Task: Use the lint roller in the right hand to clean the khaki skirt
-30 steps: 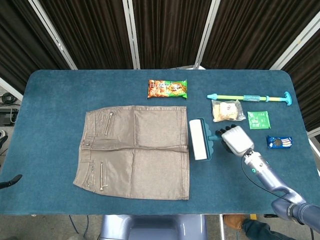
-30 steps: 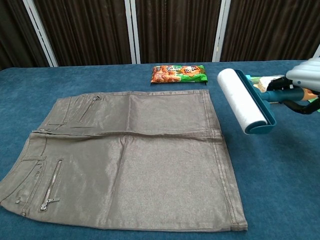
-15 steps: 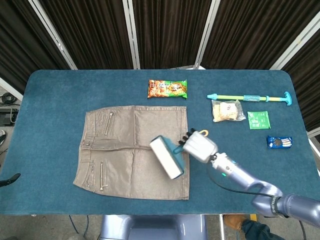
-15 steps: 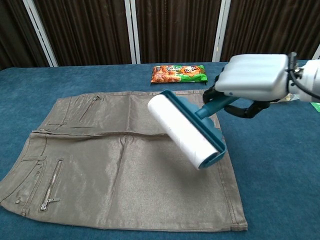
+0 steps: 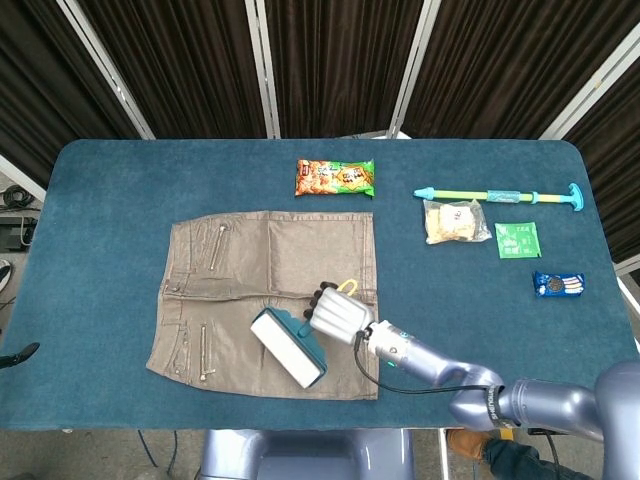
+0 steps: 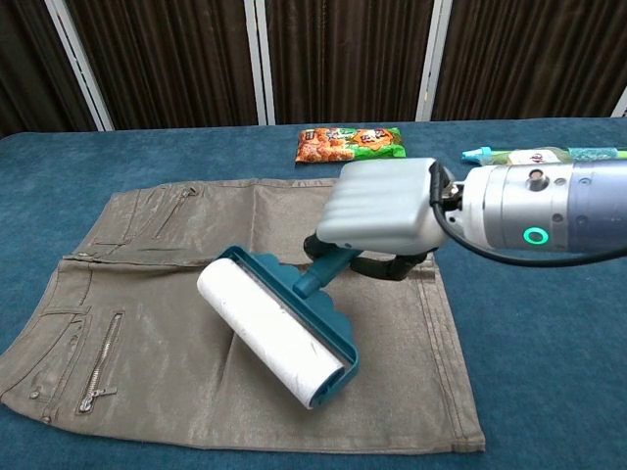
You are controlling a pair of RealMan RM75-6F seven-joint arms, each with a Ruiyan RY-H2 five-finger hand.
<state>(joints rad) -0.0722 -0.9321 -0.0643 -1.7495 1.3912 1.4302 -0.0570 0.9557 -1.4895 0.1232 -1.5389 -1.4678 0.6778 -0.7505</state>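
Note:
The khaki skirt [image 5: 230,290] [image 6: 147,294] lies flat on the blue table, waistband to the left, with zips on its left half. My right hand [image 5: 338,312] [image 6: 382,208] grips the teal handle of the lint roller [image 5: 288,347] [image 6: 274,333]. The roller's white drum lies slantwise over the skirt's lower middle, near the front hem; whether it touches the cloth I cannot tell. Of my left hand only a dark fingertip shows, at the head view's left edge.
A snack packet [image 5: 335,178] [image 6: 350,143] lies behind the skirt. At the right of the table [image 5: 100,200] lie a long teal and yellow stick [image 5: 500,195], a clear bag [image 5: 453,221], a green sachet [image 5: 517,240] and a blue packet [image 5: 558,285].
My right hand has carried the lint roller leftward from beside the skirt's right edge onto the skirt, and toward the table's front edge; the roller now slants over the lower middle.

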